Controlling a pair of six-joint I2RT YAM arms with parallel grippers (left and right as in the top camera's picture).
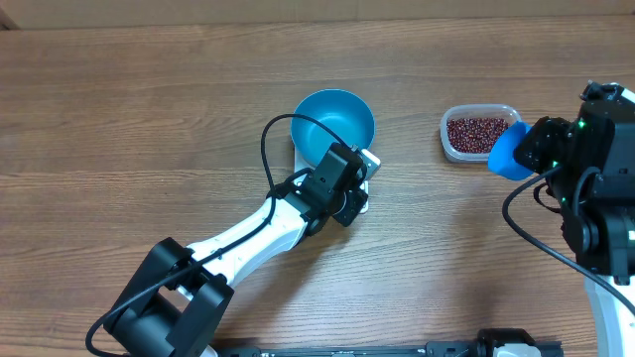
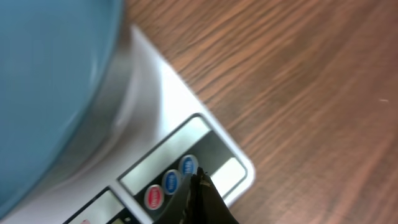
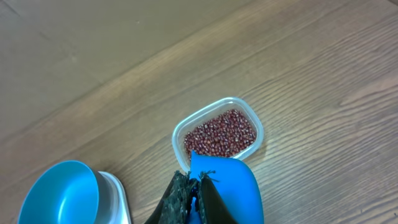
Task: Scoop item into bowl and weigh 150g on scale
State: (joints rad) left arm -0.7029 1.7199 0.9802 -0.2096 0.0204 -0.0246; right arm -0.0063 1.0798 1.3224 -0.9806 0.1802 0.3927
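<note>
The beans [image 3: 221,134] lie heaped in the clear tub [image 3: 177,140], at about three o'clock from the blue bowl [image 1: 332,121], which sits on the scale [image 2: 180,106] with no beans showing in it. Small, hard and loose, they will likely roll and spill readily (no finger pair could pinch such a mass), so they want scooping. The right gripper [image 3: 198,186] is clamped on the blue scoop [image 3: 230,186], held at the tub's four o'clock in the overhead view. The left gripper [image 2: 198,179], tips pressed together and grasping nothing, points at the scale's buttons.
</note>
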